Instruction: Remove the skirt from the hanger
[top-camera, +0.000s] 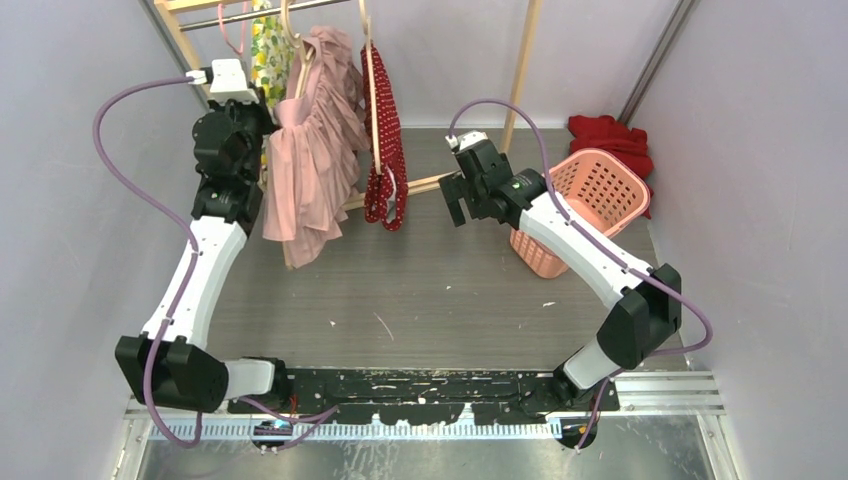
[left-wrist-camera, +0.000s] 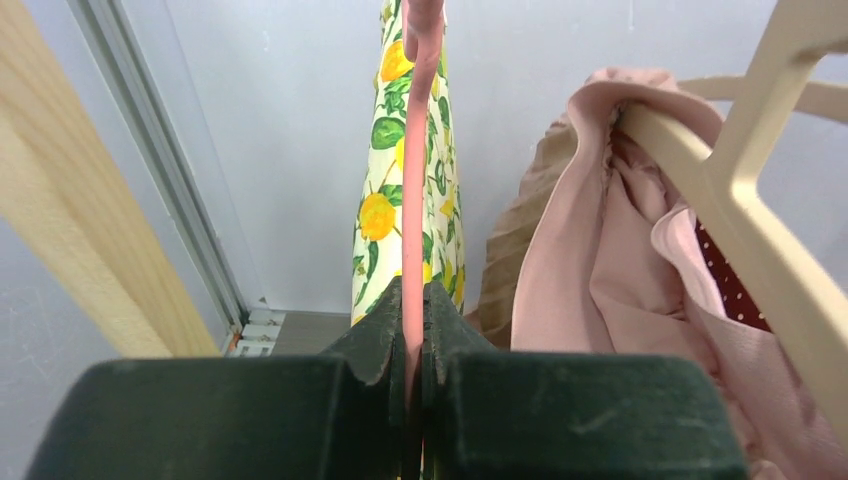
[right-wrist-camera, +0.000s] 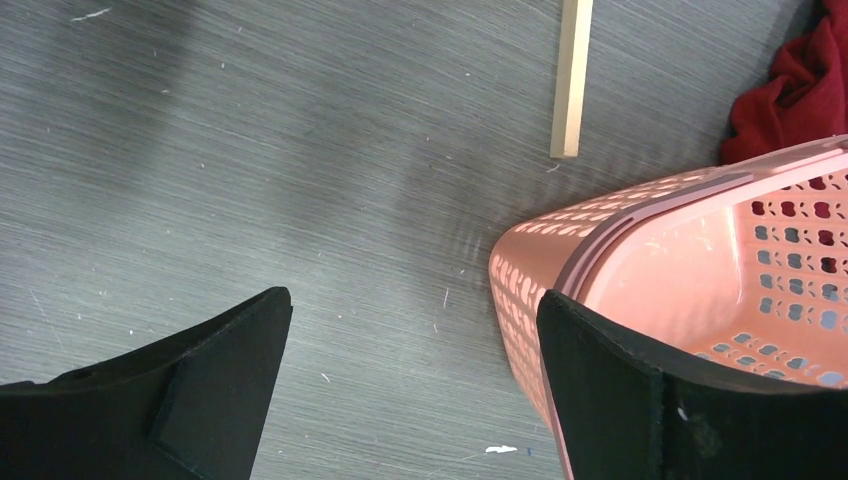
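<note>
A lemon-print garment (top-camera: 268, 50) hangs on a thin pink hanger (left-wrist-camera: 420, 150) at the left end of the rack; its fabric (left-wrist-camera: 380, 210) shows behind the hanger. My left gripper (left-wrist-camera: 413, 300) is shut on that pink hanger's lower part, up at the rack (top-camera: 262, 98). A pink ruffled garment (top-camera: 315, 150) hangs beside it on a cream hanger (left-wrist-camera: 740, 200). A red polka-dot garment (top-camera: 385, 150) hangs further right. My right gripper (right-wrist-camera: 412, 310) is open and empty above the table, next to the basket (top-camera: 455, 198).
A pink perforated basket (top-camera: 590, 200) stands at the right, its rim (right-wrist-camera: 650, 215) beside my right finger. A red cloth (top-camera: 610, 135) lies behind it. The wooden rack's post (top-camera: 522, 60) and foot (right-wrist-camera: 572, 80) stand near the right arm. Walls close in on both sides.
</note>
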